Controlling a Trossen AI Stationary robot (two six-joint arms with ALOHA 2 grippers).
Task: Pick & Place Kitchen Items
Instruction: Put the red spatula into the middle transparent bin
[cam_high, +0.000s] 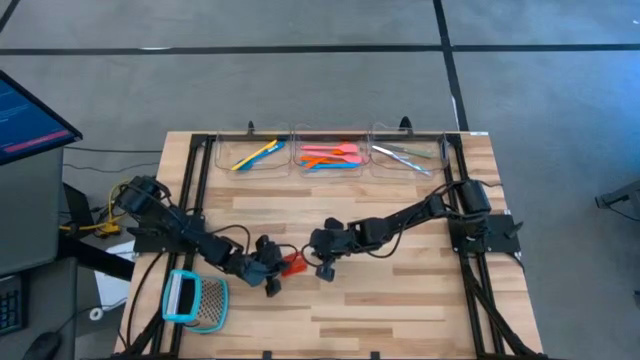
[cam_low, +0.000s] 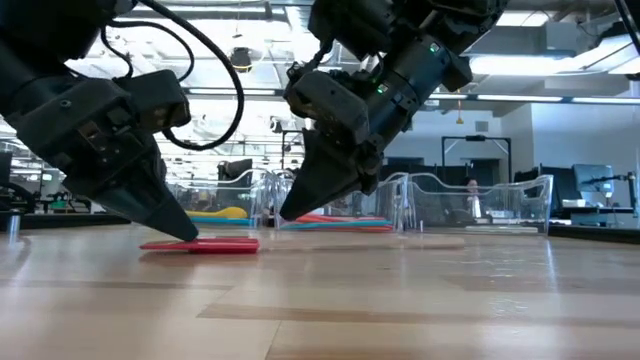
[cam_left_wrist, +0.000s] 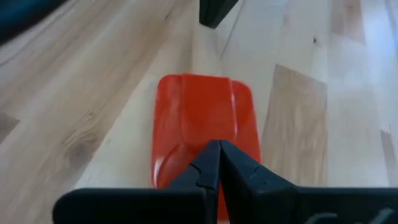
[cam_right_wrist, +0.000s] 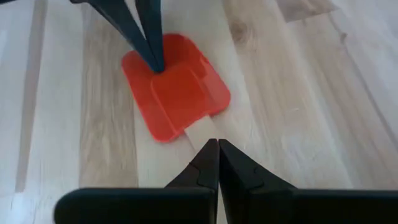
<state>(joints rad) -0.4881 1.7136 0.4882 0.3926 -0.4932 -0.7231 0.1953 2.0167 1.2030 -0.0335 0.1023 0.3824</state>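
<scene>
A red-headed spatula (cam_high: 293, 263) lies flat on the wooden table near its middle. Its pale handle (cam_right_wrist: 200, 129) runs from the head toward my right gripper. My left gripper (cam_high: 272, 280) comes in from the table's left, shut, with its tips down on the red head (cam_left_wrist: 199, 112). My right gripper (cam_high: 325, 268) comes in from the right, also shut, with its tips a little above the handle. The other kitchen items lie in clear trays at the far edge. My left gripper presses its shut fingertips (cam_right_wrist: 152, 56) down on the spatula's red head (cam_right_wrist: 163, 78), near its middle. The fingers slant down from the table's left. The head lies flat on the table. My right gripper's shut tips stand over the handle close to the head, not touching it.
Three clear trays stand along the far edge: yellow and blue utensils (cam_high: 255, 153), orange and pink ones (cam_high: 330, 155), silvery pieces (cam_high: 405, 155). A teal-framed mesh tool (cam_high: 193, 300) lies at the near left. Bare wood lies in front of the trays and at the near right.
</scene>
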